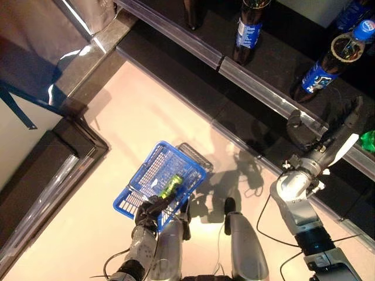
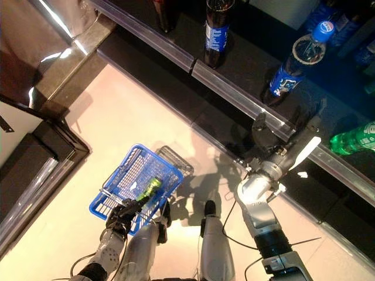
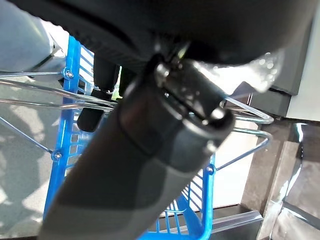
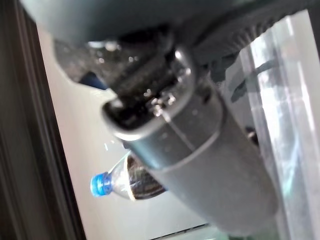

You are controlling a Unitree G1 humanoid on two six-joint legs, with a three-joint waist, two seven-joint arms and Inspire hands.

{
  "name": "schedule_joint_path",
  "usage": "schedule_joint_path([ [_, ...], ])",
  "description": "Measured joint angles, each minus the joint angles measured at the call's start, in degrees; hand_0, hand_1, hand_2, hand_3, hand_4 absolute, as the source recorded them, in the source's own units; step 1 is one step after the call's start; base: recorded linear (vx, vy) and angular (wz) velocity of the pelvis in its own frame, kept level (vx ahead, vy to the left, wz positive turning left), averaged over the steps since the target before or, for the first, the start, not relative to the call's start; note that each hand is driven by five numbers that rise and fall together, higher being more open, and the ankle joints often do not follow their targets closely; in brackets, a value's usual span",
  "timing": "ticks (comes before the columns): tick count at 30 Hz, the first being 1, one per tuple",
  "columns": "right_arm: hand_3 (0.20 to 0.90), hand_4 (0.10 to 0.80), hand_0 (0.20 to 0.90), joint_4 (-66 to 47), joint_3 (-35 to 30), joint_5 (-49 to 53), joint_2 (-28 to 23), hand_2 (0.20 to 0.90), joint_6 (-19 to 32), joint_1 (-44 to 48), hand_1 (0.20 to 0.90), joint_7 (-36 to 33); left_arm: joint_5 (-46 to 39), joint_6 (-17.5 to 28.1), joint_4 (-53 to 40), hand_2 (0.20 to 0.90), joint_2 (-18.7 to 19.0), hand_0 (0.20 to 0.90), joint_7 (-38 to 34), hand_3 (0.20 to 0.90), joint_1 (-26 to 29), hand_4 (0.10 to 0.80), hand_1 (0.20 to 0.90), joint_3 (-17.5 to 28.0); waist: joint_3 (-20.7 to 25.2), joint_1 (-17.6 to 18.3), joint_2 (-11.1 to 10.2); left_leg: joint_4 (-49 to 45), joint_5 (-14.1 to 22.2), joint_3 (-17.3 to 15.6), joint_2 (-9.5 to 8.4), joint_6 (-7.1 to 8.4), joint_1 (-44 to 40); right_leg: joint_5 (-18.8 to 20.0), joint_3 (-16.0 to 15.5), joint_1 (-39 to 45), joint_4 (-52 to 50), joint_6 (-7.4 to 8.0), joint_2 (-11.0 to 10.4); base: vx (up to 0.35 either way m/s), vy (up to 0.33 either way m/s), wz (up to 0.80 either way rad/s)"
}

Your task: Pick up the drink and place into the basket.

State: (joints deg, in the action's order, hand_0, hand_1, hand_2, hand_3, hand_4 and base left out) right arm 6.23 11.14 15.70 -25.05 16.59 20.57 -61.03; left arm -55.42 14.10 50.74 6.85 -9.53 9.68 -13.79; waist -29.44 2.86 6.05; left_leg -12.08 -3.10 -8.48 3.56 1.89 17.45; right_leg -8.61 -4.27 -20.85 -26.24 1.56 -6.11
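My left hand [image 1: 149, 212] is shut on the thin wire handles [image 3: 40, 100] of the blue basket [image 1: 136, 175], which hangs low at the left. A green drink bottle [image 1: 170, 184] lies inside the basket. My right hand [image 1: 329, 140] is raised at the front rail of the shelf, open and empty, with its fingers straight. Just beyond it a dark cola bottle with a blue cap and blue label [image 1: 328, 61] stands on the shelf, apart from the fingers. The same bottle shows past the hand in the right wrist view [image 4: 127, 182].
A clear rail [image 1: 252, 76] runs along the front of the dark shelf. Another dark cola bottle [image 1: 249, 29] stands further left, and a green bottle [image 2: 354, 139] lies at the right. A dark cabinet corner [image 1: 58, 158] stands at the left over the pale floor.
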Motion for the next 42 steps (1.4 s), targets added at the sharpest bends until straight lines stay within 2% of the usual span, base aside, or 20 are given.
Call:
schedule_joint_path([
  [13, 0.9, 0.8, 0.9, 8.42, -2.85, 0.86, -3.73, 0.9, -3.68, 12.88, 0.9, 0.01, 0.0, -1.62, -0.04, 0.3, -0.01, 0.3, 0.89, 0.2, 2.4, 0.1, 0.3, -0.1, -0.51, -3.28, 0.98, -0.96, -0.31, 1.51, -0.05, 0.45, 2.25, -0.64, -1.37, -1.89, -1.64, -0.65, -0.1, 0.011, -0.024, 0.05],
  [23, 0.9, 0.8, 0.9, 20.51, -4.03, 14.79, -4.86, 0.9, -3.67, 19.6, 0.9, 1.9, -0.02, -2.53, 0.45, 0.3, 0.29, 0.3, 1.7, 0.2, 3.68, 0.1, 0.3, -0.37, -0.54, -5.0, 0.98, -1.09, -0.4, 2.02, -0.32, 0.54, 2.97, -0.66, -1.76, -2.35, -1.87, -0.7, -0.17, 0.002, -0.001, 0.0],
  [32, 0.9, 0.8, 0.9, 29.05, -5.97, 25.21, -7.23, 0.9, 2.07, 27.37, 0.9, 2.57, -0.63, -2.45, -0.14, 0.3, 0.9, 0.3, 2.02, 0.2, 4.63, 0.1, 0.3, -1.16, -0.54, -5.9, 0.98, -2.01, -0.6, 3.15, -0.53, 0.53, 5.39, -0.78, -2.72, -4.3, -2.95, -0.89, -0.56, 0.009, -0.005, 0.06],
  [42, 0.9, 0.8, 0.9, 33.95, -6.57, 29.62, -9.99, 0.9, 2.73, 32.24, 0.9, 4.67, -1.84, -3.6, -0.68, 0.3, 1.8, 0.3, 2.61, 0.2, 5.28, 0.1, 0.3, -1.24, -0.55, -6.3, 1.0, -2.39, -0.87, 3.7, -1.05, 0.3, 6.92, -0.85, -3.16, -5.67, -3.65, -0.78, -1.1, 0.002, -0.004, 0.02],
])
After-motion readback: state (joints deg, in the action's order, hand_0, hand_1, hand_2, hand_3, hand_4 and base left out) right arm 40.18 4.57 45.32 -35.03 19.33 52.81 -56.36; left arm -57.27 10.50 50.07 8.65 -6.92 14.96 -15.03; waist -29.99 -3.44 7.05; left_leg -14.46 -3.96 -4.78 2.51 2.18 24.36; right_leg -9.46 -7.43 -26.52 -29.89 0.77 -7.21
